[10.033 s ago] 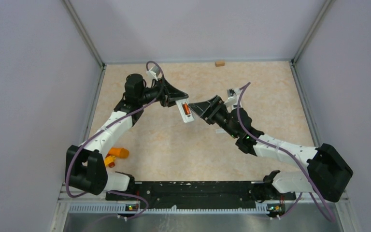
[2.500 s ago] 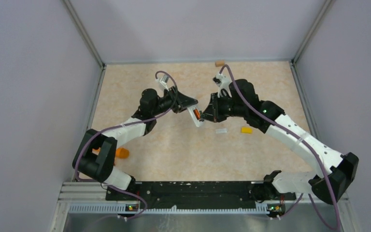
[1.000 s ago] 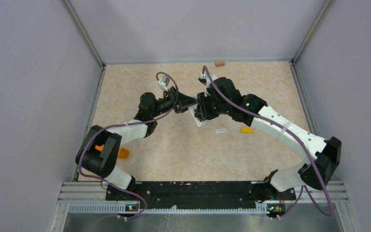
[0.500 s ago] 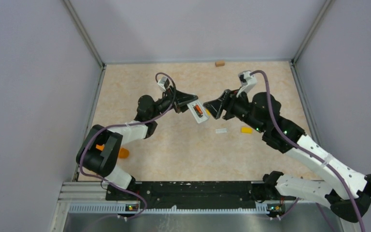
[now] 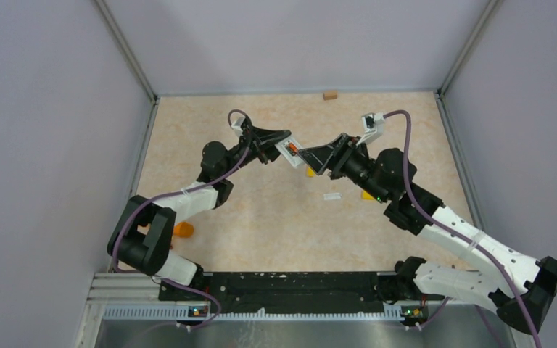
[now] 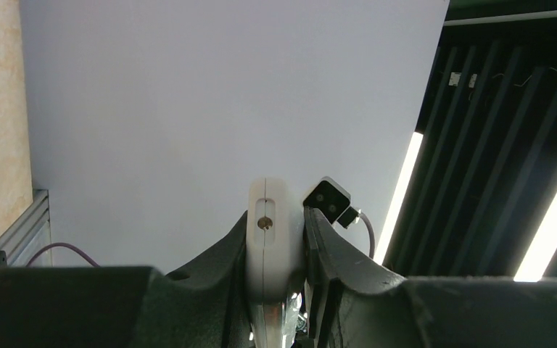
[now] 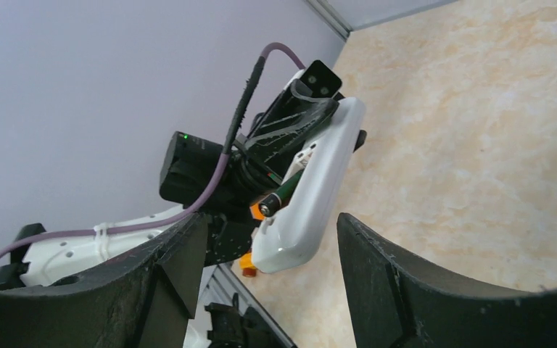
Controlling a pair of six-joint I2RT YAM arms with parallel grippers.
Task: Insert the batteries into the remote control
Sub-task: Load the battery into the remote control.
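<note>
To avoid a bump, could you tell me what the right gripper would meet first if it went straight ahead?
Most likely the battery sticking out of the remote, which the left gripper holds in line with the open right gripper. Depth is unclear, so the remote itself could come first.

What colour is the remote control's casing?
The remote control is white; the right wrist view shows it best.

Smooth glossy white plastic remote control (image 7: pixel 312 196); matt, mottled beige stone-look table (image 7: pixel 479 145).
</note>
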